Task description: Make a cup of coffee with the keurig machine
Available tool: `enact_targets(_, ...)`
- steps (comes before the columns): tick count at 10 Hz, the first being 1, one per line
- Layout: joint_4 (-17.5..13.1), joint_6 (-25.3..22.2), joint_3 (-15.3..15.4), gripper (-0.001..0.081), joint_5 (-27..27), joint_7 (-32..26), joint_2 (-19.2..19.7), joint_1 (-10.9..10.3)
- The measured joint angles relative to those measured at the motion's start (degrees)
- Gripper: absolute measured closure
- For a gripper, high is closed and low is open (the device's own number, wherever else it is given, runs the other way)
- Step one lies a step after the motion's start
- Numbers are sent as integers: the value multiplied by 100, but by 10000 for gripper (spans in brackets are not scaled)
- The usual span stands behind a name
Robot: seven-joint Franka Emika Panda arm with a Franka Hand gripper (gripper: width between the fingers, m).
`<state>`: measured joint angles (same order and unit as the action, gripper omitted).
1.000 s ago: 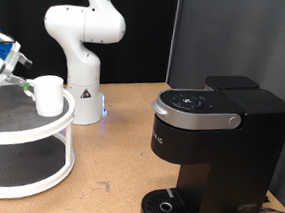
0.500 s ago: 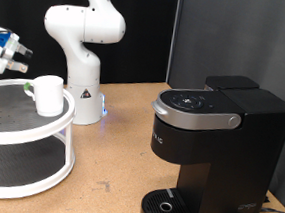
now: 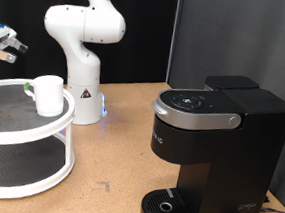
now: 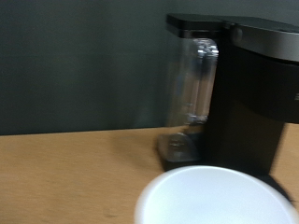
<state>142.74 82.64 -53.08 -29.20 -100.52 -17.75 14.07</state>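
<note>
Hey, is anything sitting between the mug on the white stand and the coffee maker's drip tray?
Nothing visible does. The cup stands on the upper shelf of the white stand, the keurig machine sits toward the exterior view's right, and only bare wooden tabletop lies between them. The tool hovers near the cup, apart from it.

The robot arm (image 3: 81, 29) is glossy white, built of rounded, bulbous segments with smooth curved shells joined at dark seams. Its base widens into a conical foot with a small dark marking on the front and a blue light glowing at its lower edge. The end effector (image 3: 1, 43) at the exterior view's left edge is white and grey with bright blue parts
</note>
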Motion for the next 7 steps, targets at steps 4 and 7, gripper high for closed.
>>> enact_targets(4, 108, 657, 261, -2, -388, 195, 21, -78)
enact_targets(7, 217, 833, 477, -2, -194, 309, 310, -112)
